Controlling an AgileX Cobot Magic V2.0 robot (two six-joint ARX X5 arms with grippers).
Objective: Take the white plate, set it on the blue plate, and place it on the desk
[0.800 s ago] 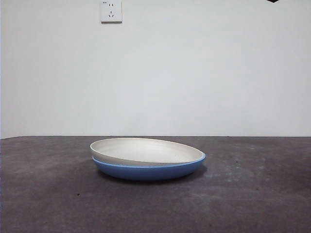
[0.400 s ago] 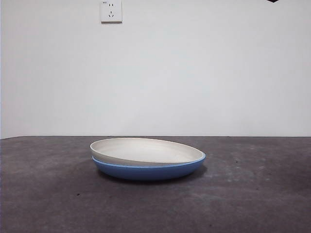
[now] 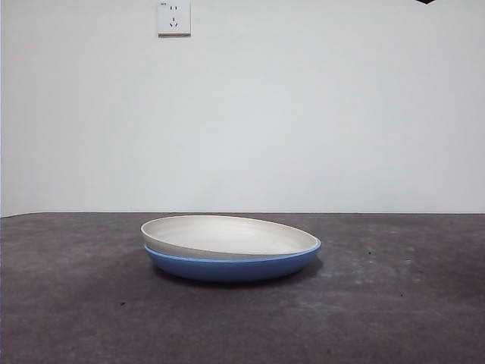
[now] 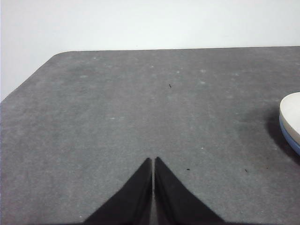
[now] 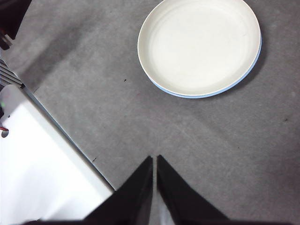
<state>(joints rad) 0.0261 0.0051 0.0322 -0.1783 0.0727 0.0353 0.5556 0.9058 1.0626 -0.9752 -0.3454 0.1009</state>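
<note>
While both pairs of jaws are pressed together on nothing, we have little in hand: our left gripper (image 4: 153, 161) hangs above bare desk (image 4: 122, 108) with the plates only at the far margin of its view, and our right gripper (image 5: 154, 159) hangs high, well apart from the stack and looking down on it. Outward from there, the white plate (image 3: 227, 235) already sits nested in the blue plate (image 3: 235, 267), slightly off-centre, so a crescent of blue rim shows along one side. Both rest near the middle of the desk, with a wall socket (image 3: 173, 17) behind and a pale edge of the rig (image 5: 42, 164) beside our right arm. We judge the stacking done and the lift back to the desk still ahead. The risk lies in the rims: they sit close together, so a jaw coming in low could pinch both plates or nudge the blue one along. A shallow sloping rim also gives poor purchase, and the white plate could slip and tilt on lifting.
</note>
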